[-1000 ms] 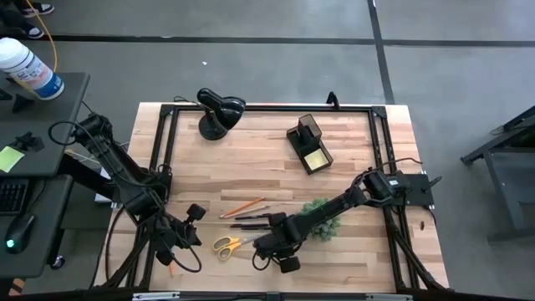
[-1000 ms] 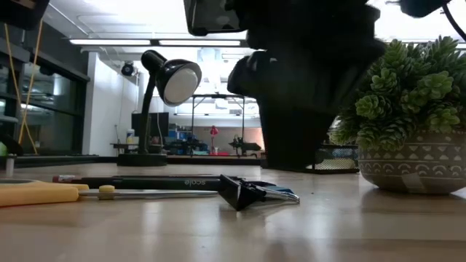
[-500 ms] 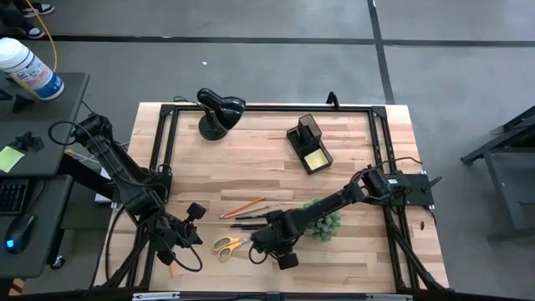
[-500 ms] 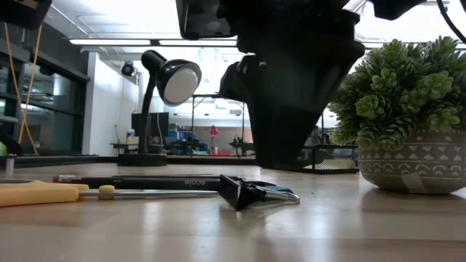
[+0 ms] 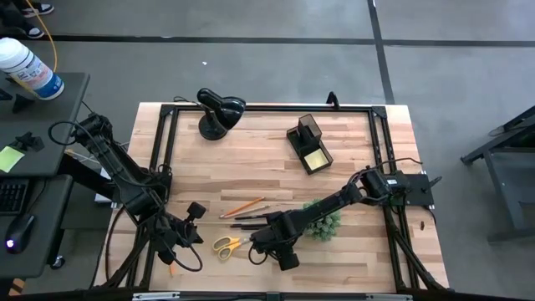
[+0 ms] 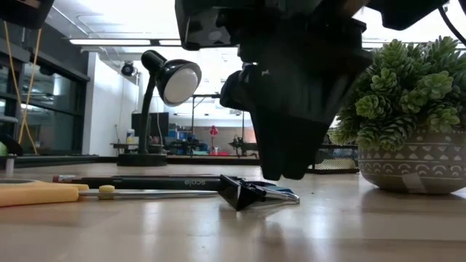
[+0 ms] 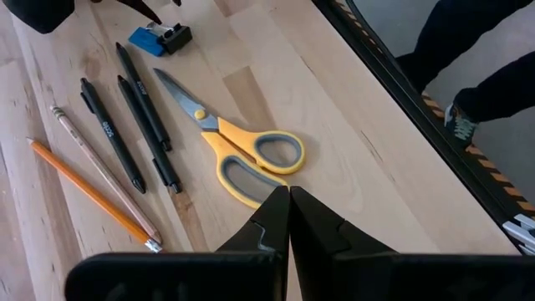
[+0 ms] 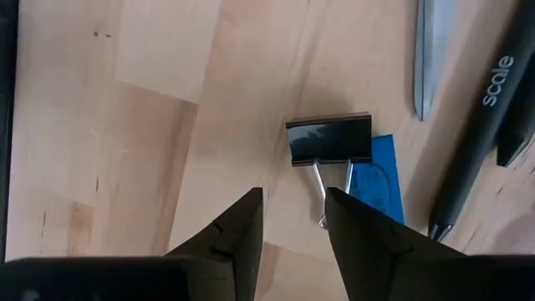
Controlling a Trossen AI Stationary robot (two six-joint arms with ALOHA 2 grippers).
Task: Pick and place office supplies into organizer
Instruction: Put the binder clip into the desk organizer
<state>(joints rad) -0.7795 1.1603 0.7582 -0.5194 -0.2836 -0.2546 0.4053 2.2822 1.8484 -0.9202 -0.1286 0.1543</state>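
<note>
- The tabletop [image 5: 267, 155] is pale butcher-block wood edged with a black metal frame, and it stands on a grey concrete floor crossed by dark tape lines.
- Level across the wood, the room behind is bright, with ceiling strip lights, glass walls and cluttered benches far off.
- A black domed desk lamp [image 5: 219, 111] stands at the far edge of the tabletop, well to one side of the organizer [image 5: 308, 143].
- The organizer, a small black caddy, sits toward the far middle, with a yellow sticky-note pad [image 5: 316, 157] lying in its lower tray.
- A round green potted plant [image 5: 321, 219] stands on the near side of the organizer, and the right arm reaches in close past it.
- Loose supplies lie well apart from the organizer, beside the plant: yellow-handled scissors [image 7: 242, 150], black pens [image 7: 142, 117], and pencils [image 7: 92, 188] side by side.
- A black binder clip [image 8: 329, 140] rests on a small blue card [image 8: 380, 176], just beside the pen tips.
- The right gripper [image 8: 292, 221] hangs directly over the binder clip, its jaws parted and empty, one of them in line with the clip's wire handles.
- The left gripper [image 7: 288, 219] hovers above the scissors' handles, jaws pressed together on nothing.
- Beyond the tabletop's edge, a person's dark trouser leg and shoe [image 7: 464, 125] stand on the floor.
</note>
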